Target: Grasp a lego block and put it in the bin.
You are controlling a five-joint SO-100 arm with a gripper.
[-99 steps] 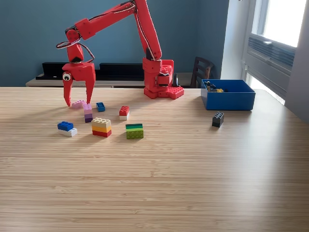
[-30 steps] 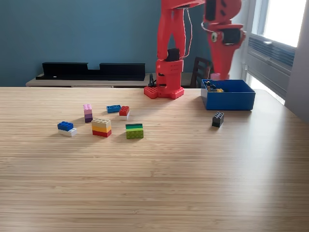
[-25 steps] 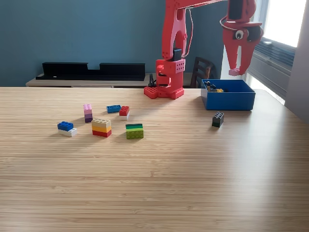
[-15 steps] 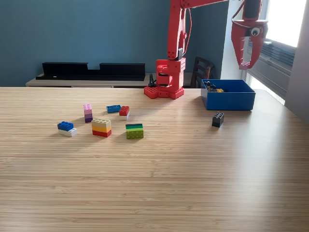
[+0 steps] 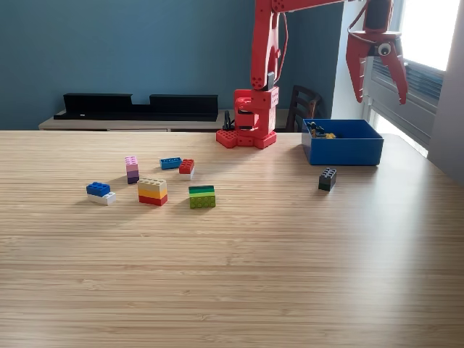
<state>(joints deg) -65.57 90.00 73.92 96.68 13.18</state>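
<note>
A: Why does the red gripper [image 5: 380, 88] hang spread and empty, high at far right?

B: It sits above the shallow bright blue plastic bin [image 5: 342, 148], placed there for dropping blocks.

Bin [image 5: 342, 150]: bright blue, shallow, rectangular, open-topped, upright on the surface at far right of the exterior view; a few small pieces show in its far left corner. Black lego block [image 5: 327, 178] just near-left of the bin, apart from it. Left cluster: pink-purple stack [image 5: 131, 169], flat blue block [image 5: 170, 162], red-white block [image 5: 186, 168], blue-white block [image 5: 100, 193], tan-yellow-red stack [image 5: 152, 191], green stack [image 5: 201, 196], all separate.
</note>
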